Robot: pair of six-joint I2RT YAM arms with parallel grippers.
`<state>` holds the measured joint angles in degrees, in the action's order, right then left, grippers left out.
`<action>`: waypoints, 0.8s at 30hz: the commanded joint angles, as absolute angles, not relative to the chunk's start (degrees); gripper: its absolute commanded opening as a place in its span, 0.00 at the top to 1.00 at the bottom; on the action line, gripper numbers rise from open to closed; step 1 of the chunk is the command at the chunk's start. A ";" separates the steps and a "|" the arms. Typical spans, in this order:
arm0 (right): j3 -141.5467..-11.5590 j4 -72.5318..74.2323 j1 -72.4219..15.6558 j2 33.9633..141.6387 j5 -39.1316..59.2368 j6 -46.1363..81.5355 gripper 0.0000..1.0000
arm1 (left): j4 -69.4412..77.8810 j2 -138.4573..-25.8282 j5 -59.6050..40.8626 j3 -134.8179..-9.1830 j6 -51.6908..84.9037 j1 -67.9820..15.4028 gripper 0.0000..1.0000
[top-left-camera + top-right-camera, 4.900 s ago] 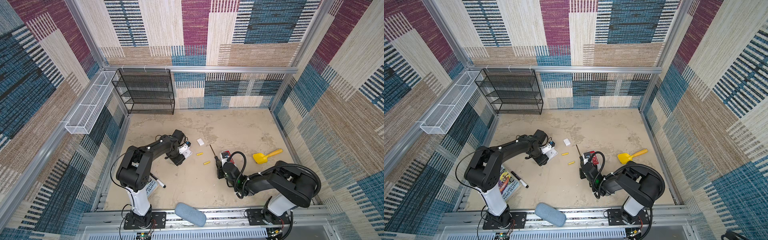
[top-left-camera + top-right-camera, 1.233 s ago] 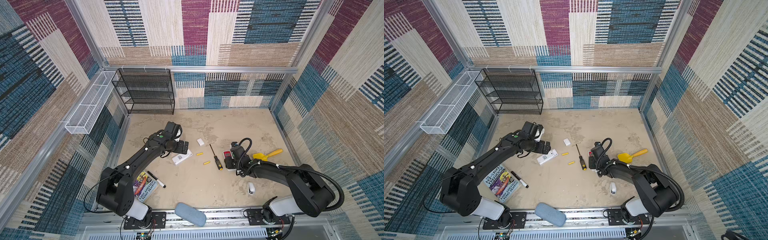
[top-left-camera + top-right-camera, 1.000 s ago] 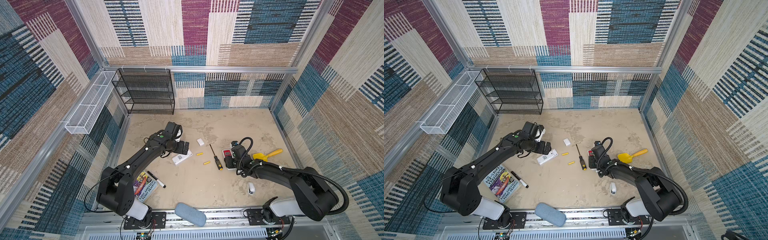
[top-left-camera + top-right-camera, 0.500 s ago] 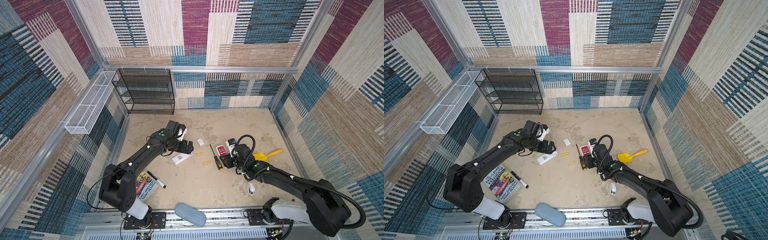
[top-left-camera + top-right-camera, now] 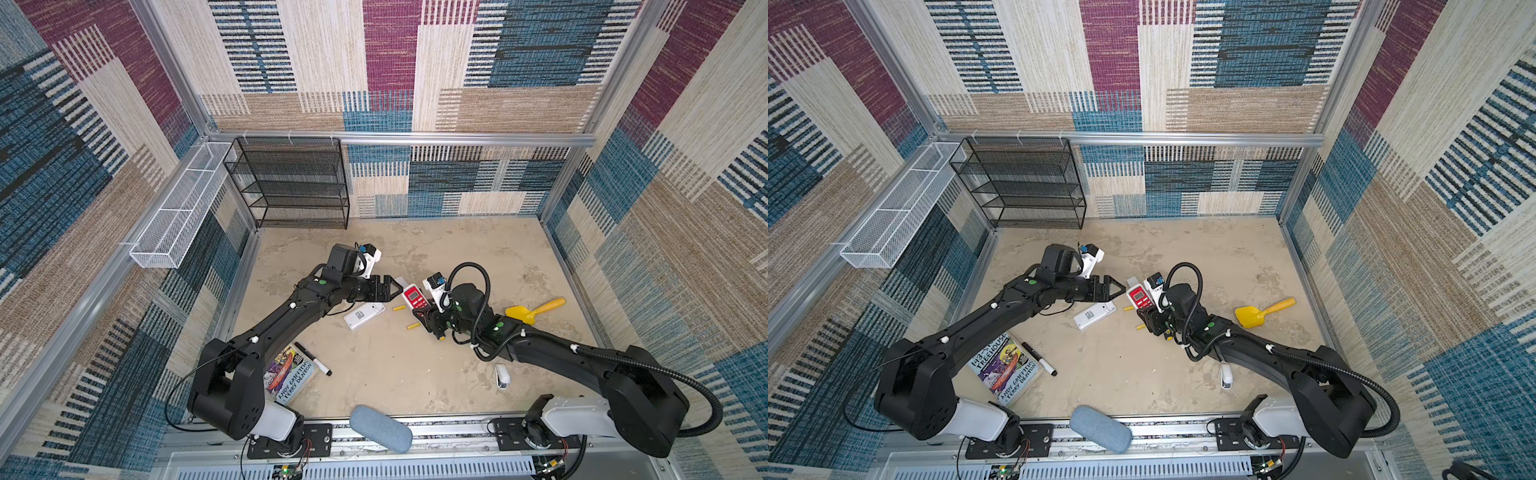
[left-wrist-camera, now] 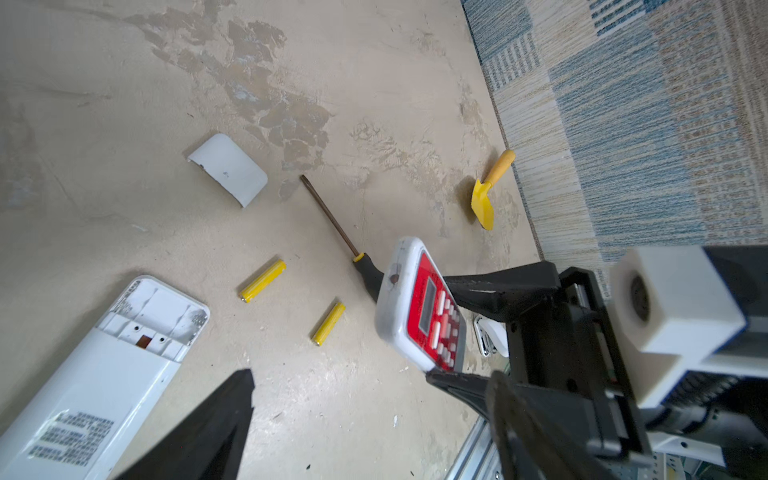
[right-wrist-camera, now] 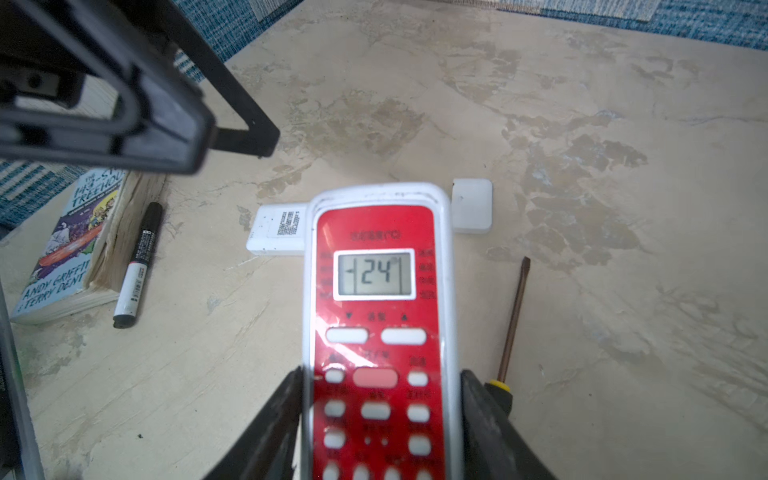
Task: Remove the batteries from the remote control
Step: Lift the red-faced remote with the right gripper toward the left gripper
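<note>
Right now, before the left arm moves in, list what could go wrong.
1. The right end effector grips the red remote by its button end only, lifted off the table; a push from the open left end effector beside it could twist it loose.
2. Two batteries and the screwdriver lie on the table near it; a dropped remote could scatter them.

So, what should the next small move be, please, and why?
Probably ease the open left gripper onto the free end of the red remote, which the right gripper holds off the table. Its display reads 24, so it seems loaded; the bay of the white remote lies open and empty, two yellow batteries beside it.
</note>
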<state>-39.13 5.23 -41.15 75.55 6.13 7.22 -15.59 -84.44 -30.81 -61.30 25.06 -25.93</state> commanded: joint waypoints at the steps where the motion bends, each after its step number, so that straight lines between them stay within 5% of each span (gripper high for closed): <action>1: -40.91 9.33 -41.82 76.46 8.85 6.02 0.54 | -11.14 -85.13 -32.69 -60.74 28.65 -25.95 0.12; 24: -43.31 12.39 -42.94 78.65 10.11 5.97 0.54 | -2.32 -87.50 -38.39 -58.71 36.12 -26.46 0.64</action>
